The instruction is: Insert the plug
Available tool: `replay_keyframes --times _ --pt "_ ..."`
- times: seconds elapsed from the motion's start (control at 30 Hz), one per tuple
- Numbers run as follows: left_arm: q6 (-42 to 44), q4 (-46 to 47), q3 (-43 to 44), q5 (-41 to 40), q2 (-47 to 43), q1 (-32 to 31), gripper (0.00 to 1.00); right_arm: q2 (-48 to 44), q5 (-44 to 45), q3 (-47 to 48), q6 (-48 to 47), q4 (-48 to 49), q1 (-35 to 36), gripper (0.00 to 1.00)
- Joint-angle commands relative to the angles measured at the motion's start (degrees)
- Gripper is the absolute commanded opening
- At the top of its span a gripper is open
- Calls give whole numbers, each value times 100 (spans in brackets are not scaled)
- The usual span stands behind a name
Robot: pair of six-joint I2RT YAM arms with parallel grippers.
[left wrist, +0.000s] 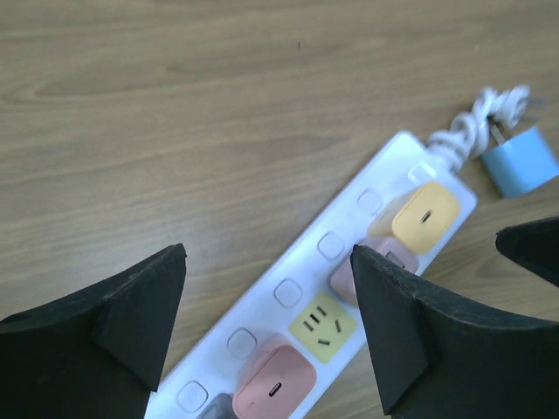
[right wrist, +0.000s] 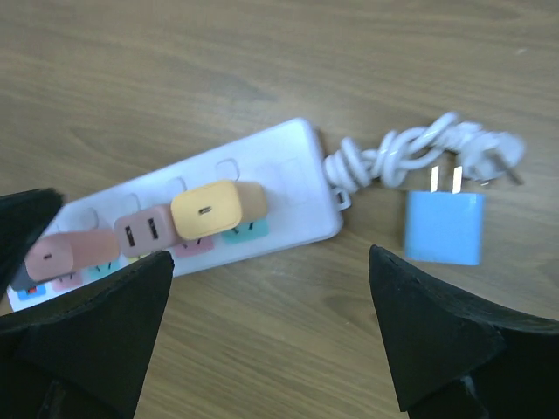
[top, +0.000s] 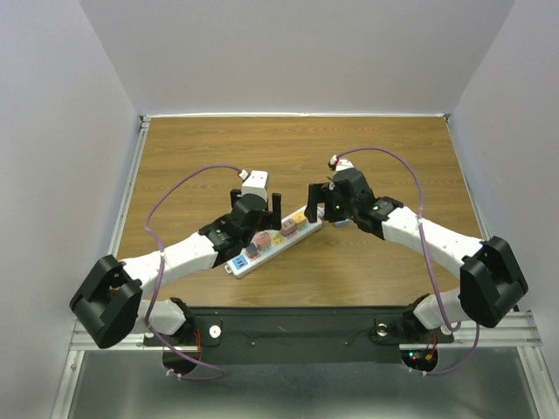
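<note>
The left gripper (left wrist: 269,262) and right gripper (right wrist: 271,257) are spread wide over the power strip (right wrist: 279,179) — nothing is held. The blue plug (right wrist: 444,229) is seen lying on the table (right wrist: 262,52), beside the strip's cord (right wrist: 393,157).

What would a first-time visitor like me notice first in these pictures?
Probably the white power strip in the middle of the wooden table, crowded with colourful plugs. Next, the small blue plug lying loose on the wood beside the strip's coiled cord, its two prongs bare. The left fingers and right fingers hang over it all, spread open and empty.
</note>
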Motion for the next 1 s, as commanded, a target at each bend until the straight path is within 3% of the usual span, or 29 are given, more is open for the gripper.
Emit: replay_keyframes --times 0.0,0.13,0.33,0.53,0.97 --pt "-280 -54 287 49 -526 392 91 -314 -73 199 -247 -100 -570 98" --pt "-457 -177 279 110 -1141 964 98 -410 -178 172 -440 -100 -1230 99" --pt "-300 -231 244 532 -2133 2019 99 -613 -512 102 -713 40 -2662 100" --pt "-124 -783 472 -108 -2785 2143 99 -1104 -926 -99 -592 233 -3962 100" --pt "61 -1074 859 -689 -3295 2143 99 -2142 -425 -302 -502 445 -4290 100"
